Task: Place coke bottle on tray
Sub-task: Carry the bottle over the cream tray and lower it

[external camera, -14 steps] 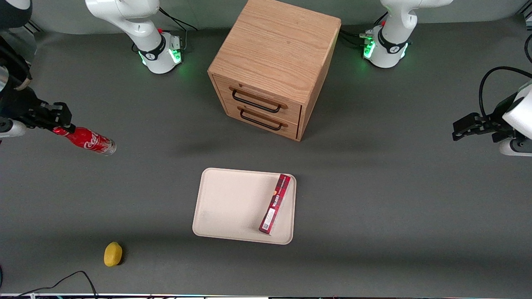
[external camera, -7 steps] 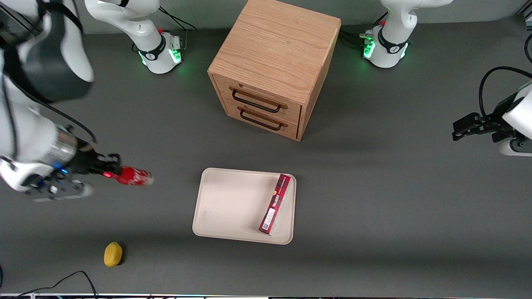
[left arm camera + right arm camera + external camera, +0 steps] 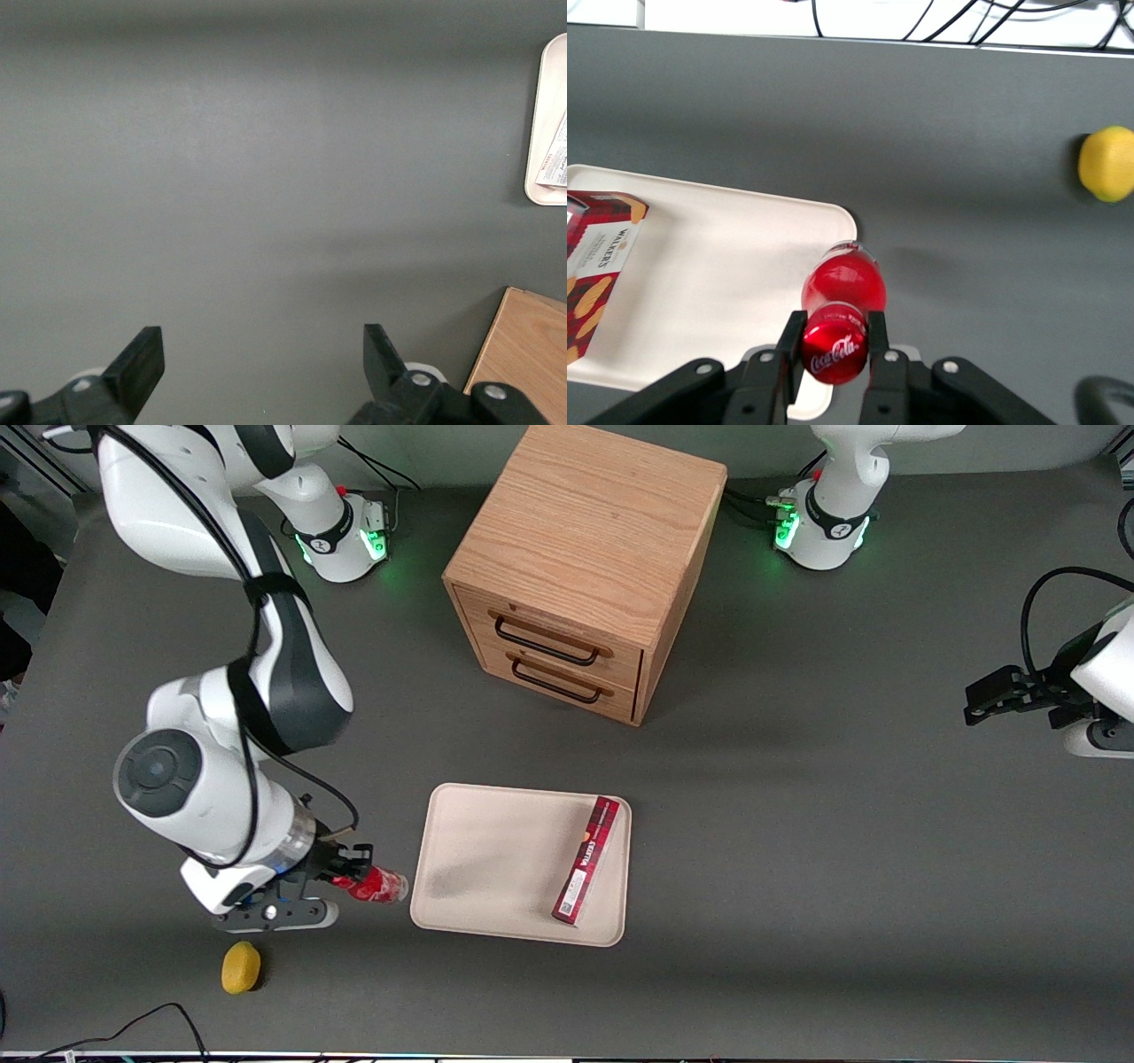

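aloft now, my gripper [image 3: 347,874] with fingers clamped on the coke bottle [image 3: 376,886] by its cap, just beside the tray [image 3: 496,850]

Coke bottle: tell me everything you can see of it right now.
The coke bottle is small and red, with a red cap bearing white script and a clear base. The tool is shut on its cap end, holding it upright in the air, base down. It hangs at the tray's edge nearest the working arm, not yet resting on it.

"Coca-Cola" on bottle cap [image 3: 835,354], "Walkers" on box [image 3: 598,266]
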`<action>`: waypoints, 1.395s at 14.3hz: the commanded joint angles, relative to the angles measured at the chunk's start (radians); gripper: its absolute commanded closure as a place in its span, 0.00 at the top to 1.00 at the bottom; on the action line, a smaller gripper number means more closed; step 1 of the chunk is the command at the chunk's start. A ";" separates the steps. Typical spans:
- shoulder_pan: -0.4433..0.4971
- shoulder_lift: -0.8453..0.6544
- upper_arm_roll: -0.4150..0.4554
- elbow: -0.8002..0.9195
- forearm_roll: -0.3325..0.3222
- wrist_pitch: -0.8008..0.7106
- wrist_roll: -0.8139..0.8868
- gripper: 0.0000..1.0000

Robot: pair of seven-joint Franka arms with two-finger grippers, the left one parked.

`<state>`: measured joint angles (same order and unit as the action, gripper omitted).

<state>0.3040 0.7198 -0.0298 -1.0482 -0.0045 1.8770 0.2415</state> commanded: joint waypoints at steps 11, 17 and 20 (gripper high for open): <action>0.084 0.136 -0.013 0.028 -0.003 0.083 0.131 0.00; 0.083 0.139 -0.013 0.028 -0.006 0.105 0.162 1.00; 0.043 0.083 -0.005 0.013 0.000 0.056 0.144 1.00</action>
<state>0.3698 0.8488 -0.0362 -1.0305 -0.0045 1.9787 0.3772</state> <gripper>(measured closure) 0.251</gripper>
